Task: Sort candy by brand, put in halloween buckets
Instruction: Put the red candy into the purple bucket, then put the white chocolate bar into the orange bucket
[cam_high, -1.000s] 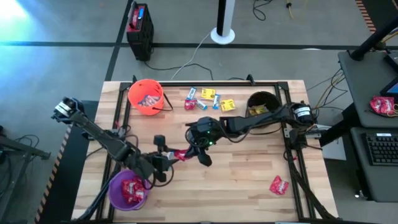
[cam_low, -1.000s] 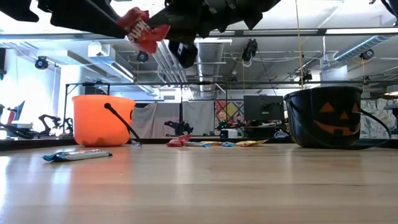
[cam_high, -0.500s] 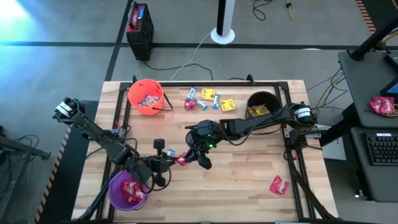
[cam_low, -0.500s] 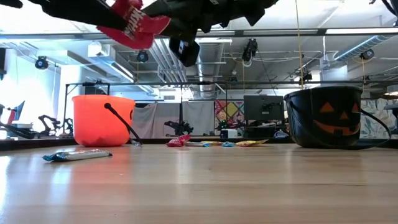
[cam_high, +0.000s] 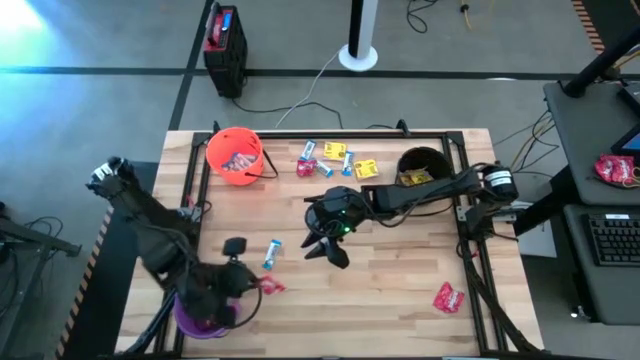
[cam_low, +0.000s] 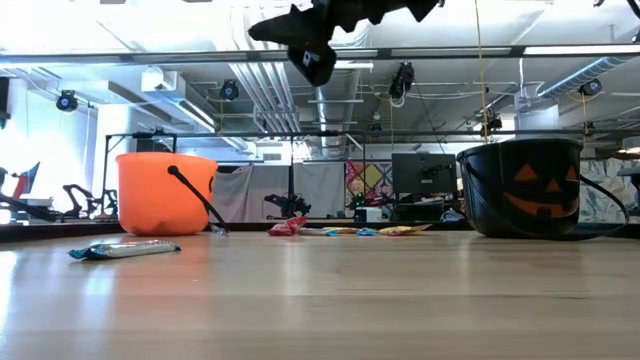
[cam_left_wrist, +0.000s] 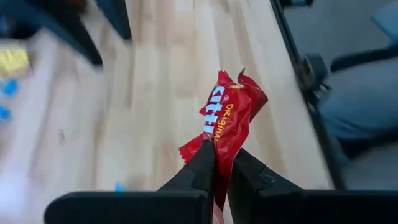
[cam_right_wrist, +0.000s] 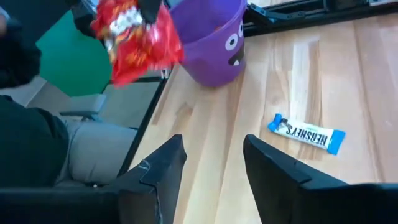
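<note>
Candy (cam_left_wrist: 225, 121) one red in left pincer (cam_left_wrist: 219, 163), three buckets (cam_high: 234, 154)

I've swung the left gripper (cam_high: 262, 287) back toward the purple bucket (cam_high: 196, 322), carrying the red packet (cam_high: 270, 287) away from the right gripper (cam_high: 325, 250), whose fingers, seemingly parted after release, now hold nothing.

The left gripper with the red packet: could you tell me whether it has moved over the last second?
Yes. In the high view the left gripper, shut on the red packet, has pulled away from the right gripper toward the purple bucket.
</note>
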